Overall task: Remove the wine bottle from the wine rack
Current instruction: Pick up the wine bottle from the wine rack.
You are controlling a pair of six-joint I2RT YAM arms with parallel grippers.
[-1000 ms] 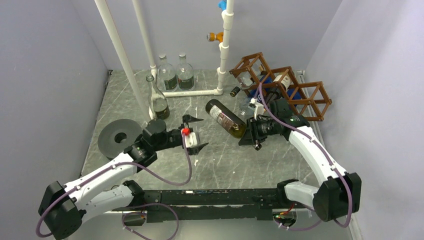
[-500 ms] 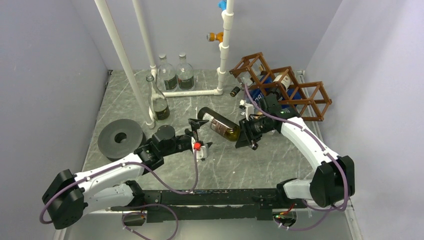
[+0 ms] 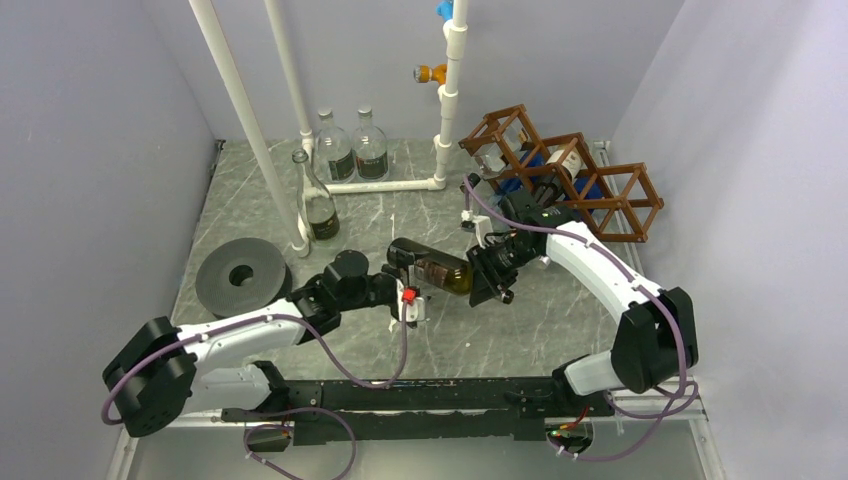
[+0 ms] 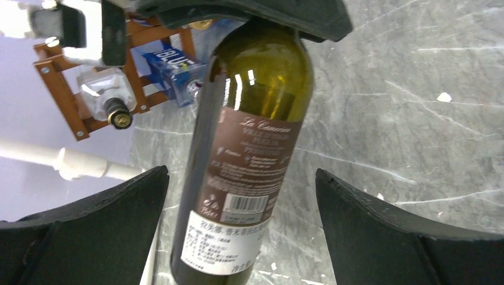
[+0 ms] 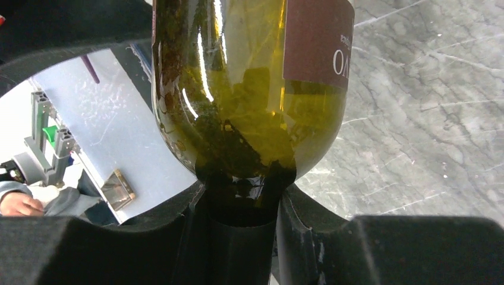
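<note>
The dark green glass wine bottle with the brown paper label (image 3: 437,270) is out of the brown wooden wine rack (image 3: 600,195). It lies almost flat between the two arms and looks lifted off the grey stone counter (image 3: 450,335). The rack stands well apart, at the back right.

Here is what could go wrong. Only the thin neck of the bottle is held, and the fat, heavy end sticks far out to the side. That weight could make the neck turn or slide in the grip. Glass is smooth, so it slips easily. If the bottle drops, it lands on the hard counter and could crack. Also, if the right hand lets go before the left hand squeezes, nothing holds the bottle at all. And if the left hand closes crooked, it could push the bottle away and not catch it.

The right hand (image 5: 241,234) is clenched tight around the bottle's neck, with one finger on each side, just under the rounded shoulder.

The left hand (image 4: 243,231) is spread as wide as it goes. Its two black fingers (image 4: 89,225) sit on either side of the bottle's fat end, near the label. They do not touch the glass, so this hand holds nothing.
</note>
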